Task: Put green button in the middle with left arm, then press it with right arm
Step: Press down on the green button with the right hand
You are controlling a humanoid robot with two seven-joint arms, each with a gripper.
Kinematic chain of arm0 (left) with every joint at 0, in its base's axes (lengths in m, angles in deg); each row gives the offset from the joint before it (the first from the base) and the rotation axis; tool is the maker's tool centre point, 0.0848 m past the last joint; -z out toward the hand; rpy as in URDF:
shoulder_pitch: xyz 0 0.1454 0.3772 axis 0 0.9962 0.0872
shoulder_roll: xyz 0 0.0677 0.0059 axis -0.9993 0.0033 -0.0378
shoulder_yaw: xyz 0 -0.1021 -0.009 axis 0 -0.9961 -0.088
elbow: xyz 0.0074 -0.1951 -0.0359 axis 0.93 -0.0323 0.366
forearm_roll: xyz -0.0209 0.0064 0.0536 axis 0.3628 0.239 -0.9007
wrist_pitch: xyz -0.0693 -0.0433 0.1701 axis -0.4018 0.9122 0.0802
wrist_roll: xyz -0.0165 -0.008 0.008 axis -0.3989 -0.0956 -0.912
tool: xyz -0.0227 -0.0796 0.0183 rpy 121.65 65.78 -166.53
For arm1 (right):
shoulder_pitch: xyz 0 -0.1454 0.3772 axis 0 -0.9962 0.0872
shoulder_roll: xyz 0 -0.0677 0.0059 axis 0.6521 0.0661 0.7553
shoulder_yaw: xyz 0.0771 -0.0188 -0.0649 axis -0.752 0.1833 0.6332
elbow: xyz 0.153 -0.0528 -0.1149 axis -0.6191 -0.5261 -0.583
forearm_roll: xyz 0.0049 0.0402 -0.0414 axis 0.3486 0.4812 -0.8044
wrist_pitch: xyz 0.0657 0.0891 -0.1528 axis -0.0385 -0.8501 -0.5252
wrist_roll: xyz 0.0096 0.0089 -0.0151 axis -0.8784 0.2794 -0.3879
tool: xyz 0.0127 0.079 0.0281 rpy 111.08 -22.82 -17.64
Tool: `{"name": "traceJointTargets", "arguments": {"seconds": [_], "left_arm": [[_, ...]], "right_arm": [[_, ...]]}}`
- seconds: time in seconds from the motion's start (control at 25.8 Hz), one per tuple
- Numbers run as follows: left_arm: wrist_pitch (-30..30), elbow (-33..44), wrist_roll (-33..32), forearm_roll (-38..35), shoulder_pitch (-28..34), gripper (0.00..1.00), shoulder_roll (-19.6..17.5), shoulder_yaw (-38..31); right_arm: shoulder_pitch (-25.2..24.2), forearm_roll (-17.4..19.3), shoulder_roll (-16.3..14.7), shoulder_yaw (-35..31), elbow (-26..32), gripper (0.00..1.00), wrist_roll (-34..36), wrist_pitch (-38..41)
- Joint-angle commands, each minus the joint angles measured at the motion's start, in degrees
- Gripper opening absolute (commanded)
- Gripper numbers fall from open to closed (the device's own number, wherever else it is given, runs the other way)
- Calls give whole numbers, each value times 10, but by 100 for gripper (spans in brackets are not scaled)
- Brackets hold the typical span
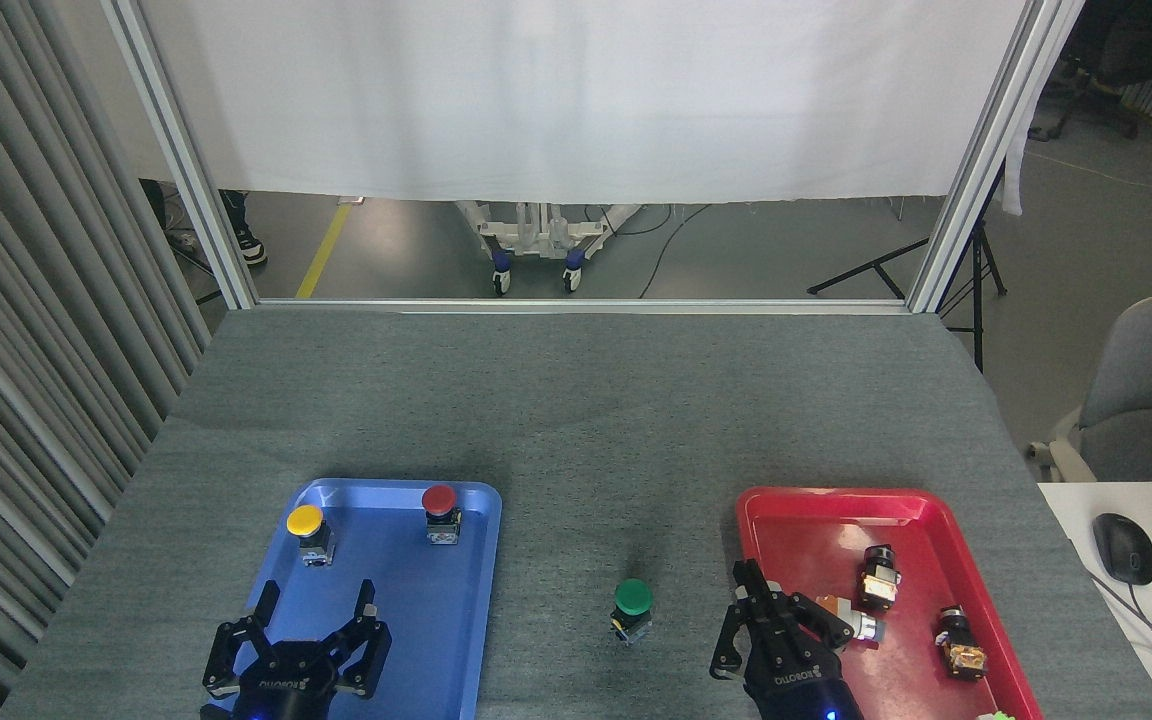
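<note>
A blue tray [481, 560] lies on the grey tabletop. In its far part stand a yellow-capped button [306, 529] and, to the right of that, a red-capped button [440, 510]. Well to the right of the blue tray lies a red tray [796, 520] holding three small button parts [877, 575]. Beyond the table hangs a white curtain [576, 95]. Farther right than the red tray, a computer mouse [1123, 548] rests on a white desk.

White curtain [576, 100] behind — grey floor [756, 250], office chair [1151, 390].
</note>
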Motion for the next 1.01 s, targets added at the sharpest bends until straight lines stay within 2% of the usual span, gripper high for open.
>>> {"name": "traceJointTargets", "arguments": {"seconds": [0.0,0.19,0.97], "left_arm": [[0,0,0,6,-1,100,0,-1],[0,0,0,6,-1,100,0,-1],[0,0,0,6,-2,99,0,-1]], "right_arm": [[13,-7,11,20,-19,0,-1,-3],[31,-10,22,43,-52,0,-1,-18],[80,-9,36,108,-157,0,0,-43]]}}
